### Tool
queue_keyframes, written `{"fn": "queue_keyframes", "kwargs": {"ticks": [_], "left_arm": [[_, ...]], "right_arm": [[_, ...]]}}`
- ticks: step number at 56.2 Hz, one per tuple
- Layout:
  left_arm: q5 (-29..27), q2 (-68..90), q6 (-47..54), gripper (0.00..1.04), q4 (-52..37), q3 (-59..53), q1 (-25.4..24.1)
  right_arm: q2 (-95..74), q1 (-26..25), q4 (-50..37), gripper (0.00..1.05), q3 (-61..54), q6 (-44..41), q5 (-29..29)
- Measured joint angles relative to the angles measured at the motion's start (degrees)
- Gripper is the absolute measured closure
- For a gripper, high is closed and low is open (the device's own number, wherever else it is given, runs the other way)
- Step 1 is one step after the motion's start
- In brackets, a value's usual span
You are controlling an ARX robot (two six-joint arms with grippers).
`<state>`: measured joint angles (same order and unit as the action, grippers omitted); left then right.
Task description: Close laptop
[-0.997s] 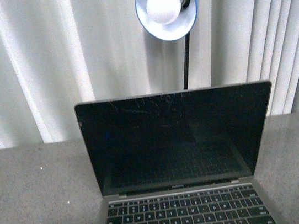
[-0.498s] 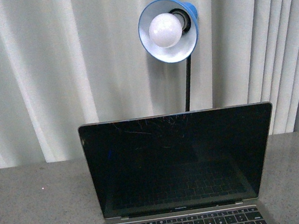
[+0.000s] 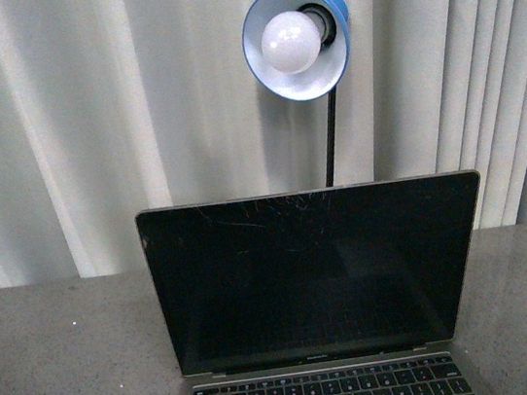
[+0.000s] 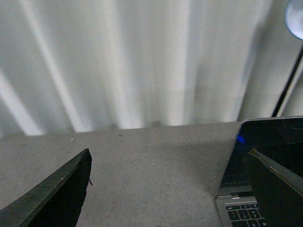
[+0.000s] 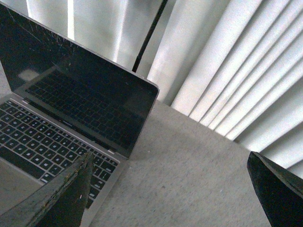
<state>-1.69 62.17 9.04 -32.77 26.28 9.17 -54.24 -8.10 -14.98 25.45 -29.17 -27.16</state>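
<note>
**End effectors wide and empty, lid not yet touched**

Pleated white curtain [image 3: 85, 114] fills the back, beyond the far edge of the grey bench [image 3: 61, 363]. Over the last second the front view has tipped up and then partway down again. More of the curtain and the whole blue lamp [image 3: 296, 41] now show, and only the top rows of keys remain at the near edge. That looks like the camera shifting rather than the lid moving. The screen stands at much the same upright angle as before, so by my reading the closing has not begun.

The laptop [image 3: 314, 279] sits mid-bench toward the near edge, open, its scratched black screen facing the robot. The lamp rises behind it at the far edge.

Left end effector [image 4: 169, 152] hovers over bare bench on the left-edge side of the laptop, jaws spread wide, nothing between them. Right end effector [image 5: 170, 156] hangs by the laptop's right side, equally wide and empty, apart from the lid. Neither shows in the front view.

No container is in view, so there are no contents to report
</note>
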Motion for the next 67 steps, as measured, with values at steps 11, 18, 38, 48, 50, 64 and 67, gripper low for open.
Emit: {"fn": "queue_keyframes", "kwargs": {"ticks": [11, 18, 38, 48, 50, 64, 67], "left_arm": [[-3.63, 13.62, 5.75, 0.07, -2.19, 11.1, 6.84], [-5.44, 21.4, 9.29, 0.07, 0.52, 18.75, 9.57], [-5.79, 34.34, 13.38, 0.07, 10.12, 36.59, 10.49], [-6.12, 40.09, 17.03, 0.24, 14.4, 44.3, 10.29], [-6.67, 40.68, 17.62, 0.33, 16.39, 45.57, 10.14], [-4.42, 41.31, 20.2, 0.81, 25.05, 47.71, 9.68], [-4.04, 41.31, 20.79, 0.9, 25.83, 47.89, 9.7]], "right_arm": [[-14.21, 0.04, -6.75, 0.07, 7.41, -5.9, -3.82], [-22.58, 1.57, -7.3, 0.07, 13.97, -7.32, -2.32], [-36.79, 8.24, -4.07, 0.07, 29.77, -8.9, 0.28], [-42.75, 9.81, 0.0, 0.42, 37.88, -10.73, -1.11], [-43.39, 10.12, 1.09, 0.51, 39.01, -11.54, -1.68], [-44.87, 11.56, 9.35, 0.99, 42.45, -17.22, -3.96], [-45.09, 11.78, 10.05, 1.02, 42.56, -18.08, -4.02]]}}
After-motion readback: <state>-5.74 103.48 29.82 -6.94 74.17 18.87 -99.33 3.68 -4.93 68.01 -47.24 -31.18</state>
